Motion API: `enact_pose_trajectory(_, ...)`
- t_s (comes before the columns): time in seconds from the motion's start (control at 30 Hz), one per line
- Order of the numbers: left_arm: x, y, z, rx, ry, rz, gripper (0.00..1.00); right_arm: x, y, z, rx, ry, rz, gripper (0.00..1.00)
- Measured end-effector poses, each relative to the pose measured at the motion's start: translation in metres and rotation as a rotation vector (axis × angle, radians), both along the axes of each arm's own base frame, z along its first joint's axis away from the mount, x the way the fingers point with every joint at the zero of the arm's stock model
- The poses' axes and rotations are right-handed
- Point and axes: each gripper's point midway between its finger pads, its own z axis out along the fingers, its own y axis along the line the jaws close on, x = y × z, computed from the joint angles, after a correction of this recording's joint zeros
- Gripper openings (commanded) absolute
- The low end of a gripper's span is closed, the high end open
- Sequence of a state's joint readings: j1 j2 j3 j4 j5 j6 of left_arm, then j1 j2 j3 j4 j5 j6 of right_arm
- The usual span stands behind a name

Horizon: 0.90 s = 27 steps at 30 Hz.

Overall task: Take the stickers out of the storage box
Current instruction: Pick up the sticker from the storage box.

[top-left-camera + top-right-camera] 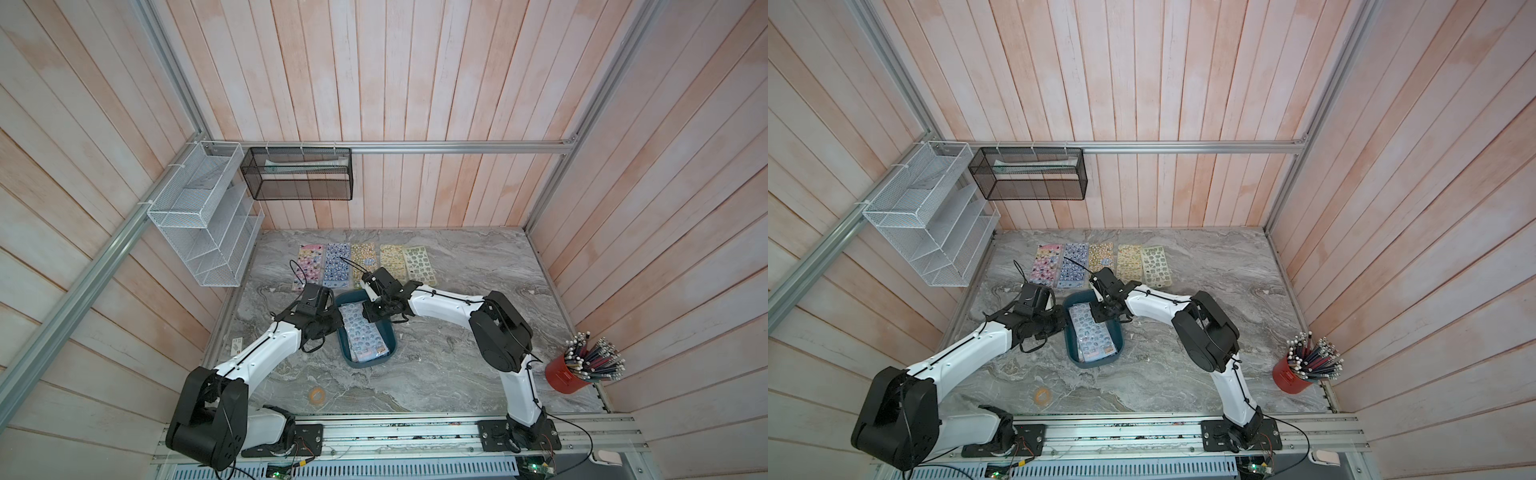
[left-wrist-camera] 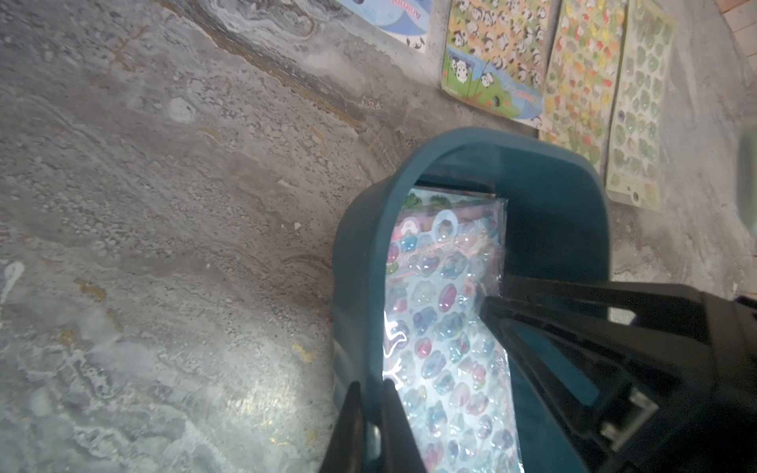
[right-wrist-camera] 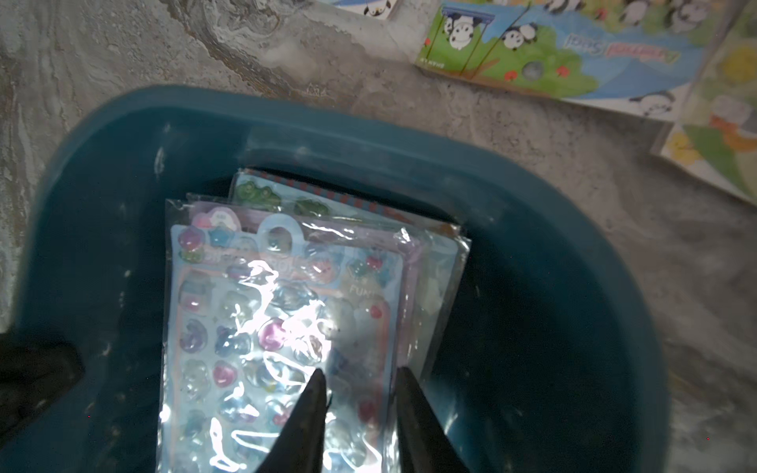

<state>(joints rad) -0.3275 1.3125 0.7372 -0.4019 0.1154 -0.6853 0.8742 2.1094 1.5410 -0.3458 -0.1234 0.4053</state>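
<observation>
- The stickers left to remove lie stacked flat inside the storage box. Five more sheets are laid in a row on the table just beyond the box's far end.
- The left gripper is clenched on the box's side wall, one finger outside and one inside. That pinch should be what keeps the box from sliding.
- The right gripper hangs over the stack inside the box with its jaws apart, grasping nothing. One tip is on the top sheet and the other is at its side edge.
- To do this step well, I judge that the claw should catch only the top sheet's edge. The glossy wrap looks slippery, and the sheets below are fanned out close under it, so a deep bite could take two.
- Lifting that edge first and then drawing up and away from the box, while the left claw holds the wall down, seems safest.
- The stack's long axis runs along the box's own length.
- The header end with the hang hole points to the box's far end.
</observation>
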Motion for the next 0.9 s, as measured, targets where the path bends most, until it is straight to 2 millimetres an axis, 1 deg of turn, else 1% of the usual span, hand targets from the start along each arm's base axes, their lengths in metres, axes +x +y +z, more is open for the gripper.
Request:
enact_pose_trajectory(0.13,0.000,-0.001,0.000,-0.007,-0.001,-0.004,0.01,0.001,0.005,-0.004,-0.001,-0.003,0.013,0.41)
enact_pose_trajectory(0.37,0.000,-0.001,-0.002,-0.005,0.006,-0.003,0.01,0.000,0.012,-0.004,0.013,0.001,0.028,0.49)
enact_pose_trajectory(0.43,0.000,-0.001,-0.002,-0.005,0.006,-0.003,0.01,-0.001,0.013,-0.004,0.020,0.004,0.035,0.50)
enact_pose_trajectory(0.73,0.000,0.001,-0.003,0.002,0.008,0.003,0.01,-0.003,0.022,-0.004,0.070,0.027,0.062,0.48)
enact_pose_trajectory(0.9,0.000,0.003,-0.004,0.011,0.012,0.010,0.01,-0.004,0.027,-0.003,0.127,0.061,0.076,0.43)
